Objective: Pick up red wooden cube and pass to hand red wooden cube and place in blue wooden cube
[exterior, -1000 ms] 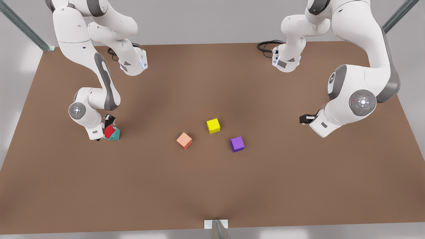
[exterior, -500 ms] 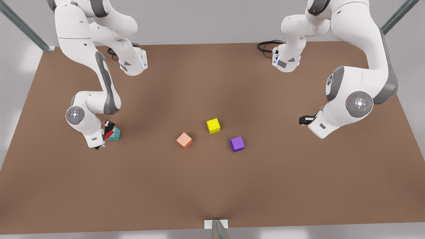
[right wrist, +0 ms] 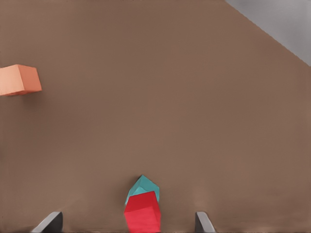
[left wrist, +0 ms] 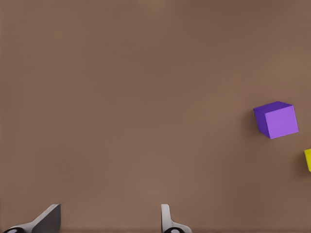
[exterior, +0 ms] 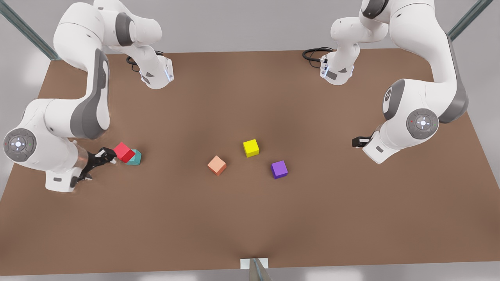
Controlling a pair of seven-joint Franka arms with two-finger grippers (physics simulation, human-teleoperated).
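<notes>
the red wooden cube (exterior: 124,152) rests tilted on the blue wooden cube (exterior: 135,157), near the desk's (exterior: 250,218) edge at the front view's left. our right gripper (exterior: 102,157) sits just beside it, jaws apart and empty. our left gripper (exterior: 357,141) waits well apart, jaws apart too. we judge the cube light, stiff and easily toppled; take it across flat opposite faces. salmon cube (exterior: 216,165), yellow cube (exterior: 250,148) and purple cube (exterior: 279,169) obstruct nothing.

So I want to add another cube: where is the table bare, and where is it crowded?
Bare: the table strip nearest the front camera and the middle stretch toward the arm bases. Crowded: the salmon cube, yellow cube and purple cube mid-table, and the red cube on the teal cube.
</notes>
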